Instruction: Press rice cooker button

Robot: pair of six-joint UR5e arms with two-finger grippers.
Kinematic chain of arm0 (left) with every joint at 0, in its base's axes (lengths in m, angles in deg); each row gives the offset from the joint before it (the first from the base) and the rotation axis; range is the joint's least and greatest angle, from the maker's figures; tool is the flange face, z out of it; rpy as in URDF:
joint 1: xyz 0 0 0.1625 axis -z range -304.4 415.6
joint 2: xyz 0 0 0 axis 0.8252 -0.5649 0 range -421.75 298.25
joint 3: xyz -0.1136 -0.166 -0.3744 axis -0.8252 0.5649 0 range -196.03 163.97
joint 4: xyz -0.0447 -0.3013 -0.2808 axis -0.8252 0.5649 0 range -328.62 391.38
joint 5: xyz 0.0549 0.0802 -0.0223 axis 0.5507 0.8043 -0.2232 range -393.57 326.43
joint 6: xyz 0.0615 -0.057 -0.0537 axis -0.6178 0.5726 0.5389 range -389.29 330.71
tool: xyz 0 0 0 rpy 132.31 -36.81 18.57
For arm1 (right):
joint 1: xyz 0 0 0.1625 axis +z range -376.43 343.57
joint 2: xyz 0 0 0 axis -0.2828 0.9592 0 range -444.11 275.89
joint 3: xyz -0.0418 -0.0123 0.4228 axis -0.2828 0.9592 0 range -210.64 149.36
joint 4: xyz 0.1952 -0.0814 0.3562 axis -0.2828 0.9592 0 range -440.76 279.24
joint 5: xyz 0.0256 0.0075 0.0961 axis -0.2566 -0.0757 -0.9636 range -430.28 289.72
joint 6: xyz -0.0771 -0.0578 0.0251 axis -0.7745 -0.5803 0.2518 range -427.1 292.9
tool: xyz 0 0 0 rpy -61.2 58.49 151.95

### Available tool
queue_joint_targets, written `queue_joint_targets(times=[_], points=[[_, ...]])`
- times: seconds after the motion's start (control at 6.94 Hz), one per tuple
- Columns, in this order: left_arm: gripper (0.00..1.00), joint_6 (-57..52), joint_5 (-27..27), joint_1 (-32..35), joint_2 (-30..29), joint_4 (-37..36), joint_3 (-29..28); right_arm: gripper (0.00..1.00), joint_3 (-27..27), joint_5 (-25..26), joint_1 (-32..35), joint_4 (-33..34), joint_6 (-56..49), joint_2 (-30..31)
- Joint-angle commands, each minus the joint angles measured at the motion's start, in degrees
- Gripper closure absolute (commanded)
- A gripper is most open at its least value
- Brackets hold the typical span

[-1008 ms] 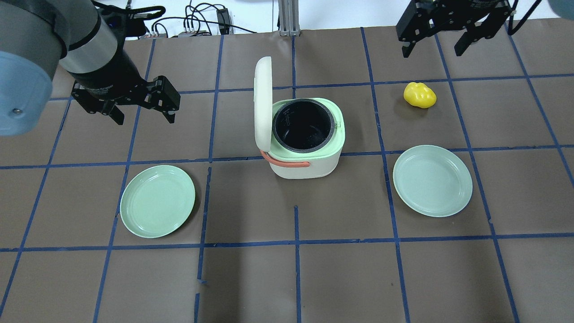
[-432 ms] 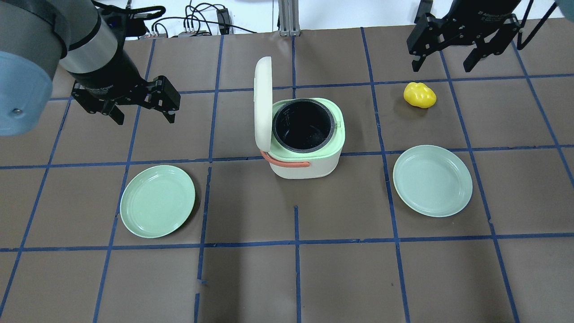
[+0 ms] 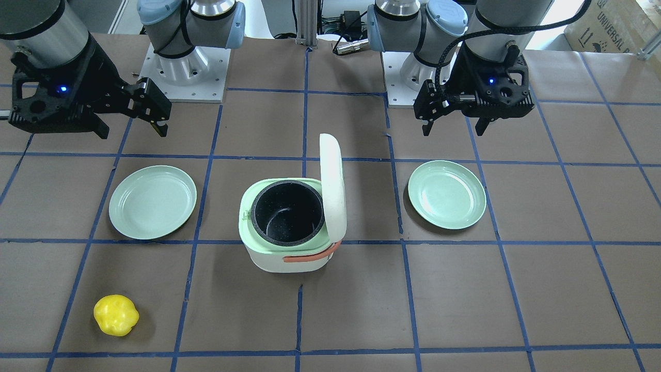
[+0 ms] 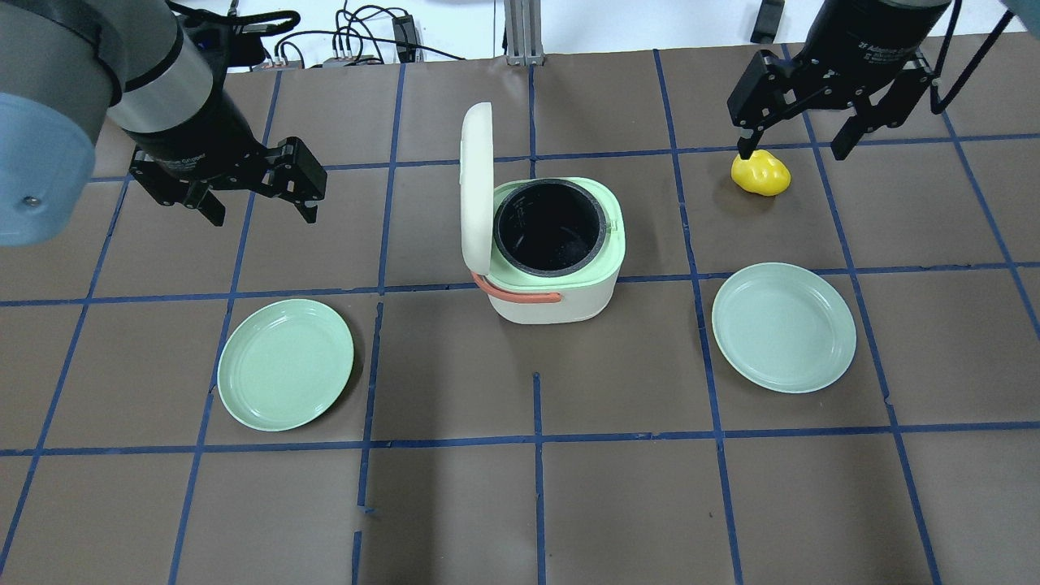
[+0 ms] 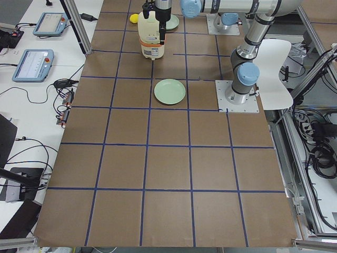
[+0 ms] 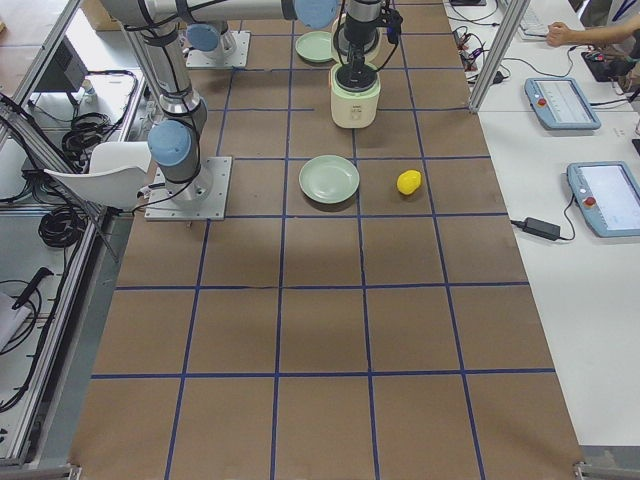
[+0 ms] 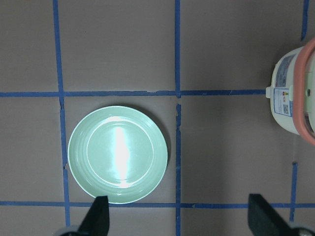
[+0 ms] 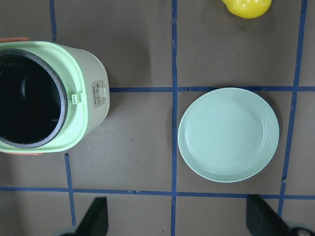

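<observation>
The cream-white rice cooker [image 4: 561,296] stands mid-table with its lid [image 4: 477,187] swung up and the black pot showing. It also shows in the front view [image 3: 281,261]. The right wrist view shows its side [image 8: 91,78] with a small control panel [image 8: 98,96]. The left wrist view shows its labelled edge [image 7: 288,98]. My left gripper [image 4: 262,213] is open and empty, hovering left of the cooker. My right gripper [image 4: 792,150] is open and empty, far right of the cooker, high above the table.
Two pale green plates lie on the brown mat, one front left [image 4: 286,363] and one front right [image 4: 784,327]. The yellow object also shows in the front view [image 3: 116,315]. Blue tape lines grid the table. Cables lie at the far edge.
My right gripper has come down and nearer in the overhead view, so one finger now overlaps the yellow object there, high above the table. The left gripper and the cooker have not moved.
</observation>
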Motion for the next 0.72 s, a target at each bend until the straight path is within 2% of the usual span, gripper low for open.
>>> queue_joint_targets(times=[0.0, 0.29, 0.58], points=[[0.00, 0.00, 0.00, 0.00, 0.00, 0.00, 0.00, 0.00, -1.20, 0.51, 1.06, 0.33, -0.26, 0.04], [0.00, 0.00, 0.00, 0.00, 0.00, 0.00, 0.00, 0.00, -3.14, 0.86, 1.15, 4.19, -0.18, 0.30], [0.00, 0.00, 0.00, 0.00, 0.00, 0.00, 0.00, 0.00, -3.14, 4.45, 1.15, 5.52, 0.96, 0.74]])
